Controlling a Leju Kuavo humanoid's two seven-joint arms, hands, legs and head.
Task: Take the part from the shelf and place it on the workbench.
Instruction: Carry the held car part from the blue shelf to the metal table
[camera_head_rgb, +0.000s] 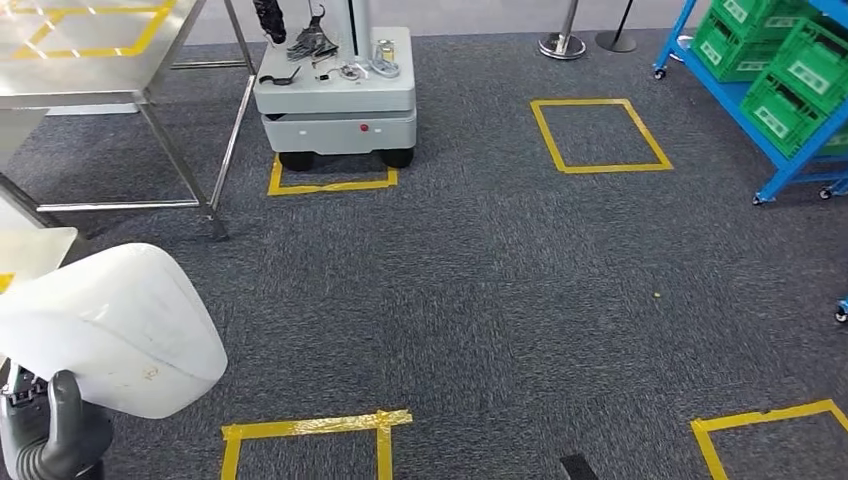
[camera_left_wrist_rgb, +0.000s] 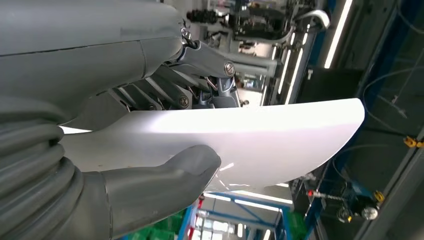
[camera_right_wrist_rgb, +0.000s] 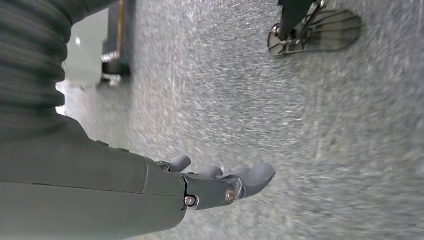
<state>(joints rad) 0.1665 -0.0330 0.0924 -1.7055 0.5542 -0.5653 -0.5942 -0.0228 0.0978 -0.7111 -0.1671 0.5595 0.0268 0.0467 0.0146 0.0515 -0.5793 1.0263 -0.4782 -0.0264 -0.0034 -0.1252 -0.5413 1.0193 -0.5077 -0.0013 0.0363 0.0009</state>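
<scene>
Left hand (camera_head_rgb: 55, 430) clamped on a white curved part (camera_head_rgb: 110, 325), thick grey thumb (camera_left_wrist_rgb: 165, 172) pressed along one face and darker fingers (camera_left_wrist_rgb: 170, 95) behind the other, as seen in the left wrist view; part held low at the left of the head view, above grey carpet (camera_head_rgb: 480, 290), tilted, with faint smudges on its surface and no readable writing. Right hand (camera_right_wrist_rgb: 220, 185) hanging over the carpet in the right wrist view, holding nothing, fingers loosely extended and slightly apart. Steel table (camera_head_rgb: 90, 60) at upper left of the head view, top marked with yellow tape outlines, thin legs standing on the carpet. Just beside the table, a grey wheeled cart (camera_head_rgb: 335, 100) with a red dot on its front, small metal bits and dark cables lying on its top, parked over a yellow tape mark. Further yellow tape squares (camera_head_rgb: 598, 135) on the carpet: one ahead at centre right, two partly visible along the near edge. Blue shelf (camera_head_rgb: 760, 120) at upper right carrying green crates (camera_head_rgb: 785, 60), each with a white label too small to read. Two round stanchion bases (camera_head_rgb: 562, 44) at the far edge of the carpet. No brand or legible text anywhere in these views
</scene>
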